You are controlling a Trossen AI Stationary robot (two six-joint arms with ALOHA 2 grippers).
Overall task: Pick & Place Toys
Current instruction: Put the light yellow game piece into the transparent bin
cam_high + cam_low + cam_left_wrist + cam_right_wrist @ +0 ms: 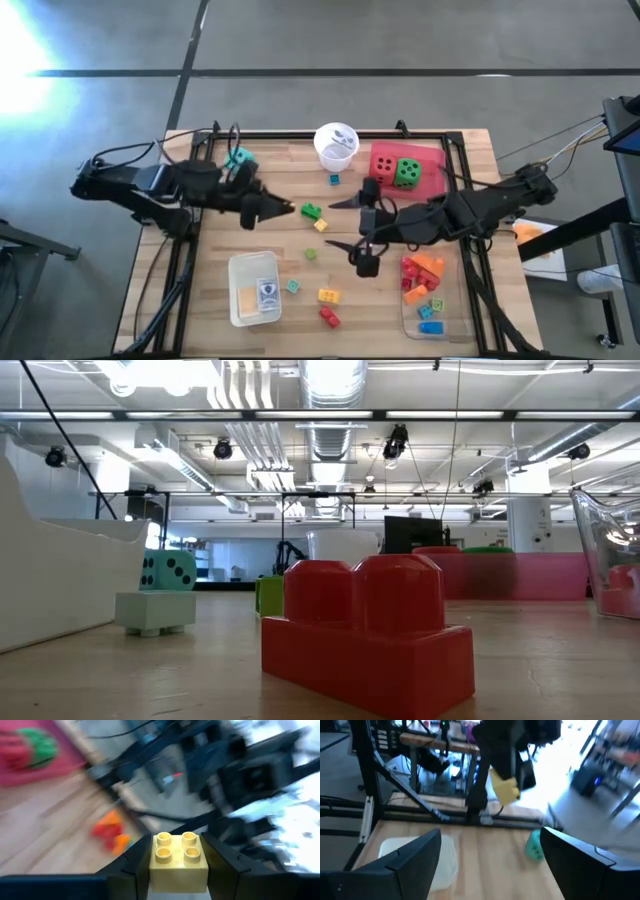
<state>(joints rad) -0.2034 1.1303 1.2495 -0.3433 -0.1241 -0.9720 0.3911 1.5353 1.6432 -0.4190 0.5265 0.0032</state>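
1. Over the middle of the wooden surface, the left tool holds a yellow brick tight between its fingers.
2. Across from it, the right tool hangs with its fingers spread wide and nothing in them.
3. Red and green dice sit on the pink tray at the far side.
4. More bricks lie loose on the near side.

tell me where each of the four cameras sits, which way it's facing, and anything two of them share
High: overhead, straight down; both arms over the table.
Low: tabletop height, level past a red brick; no arm shows.
Left wrist: left gripper shut on a yellow brick.
Right wrist: open right gripper faces the left arm.
Shared: the yellow brick in both wrist views.
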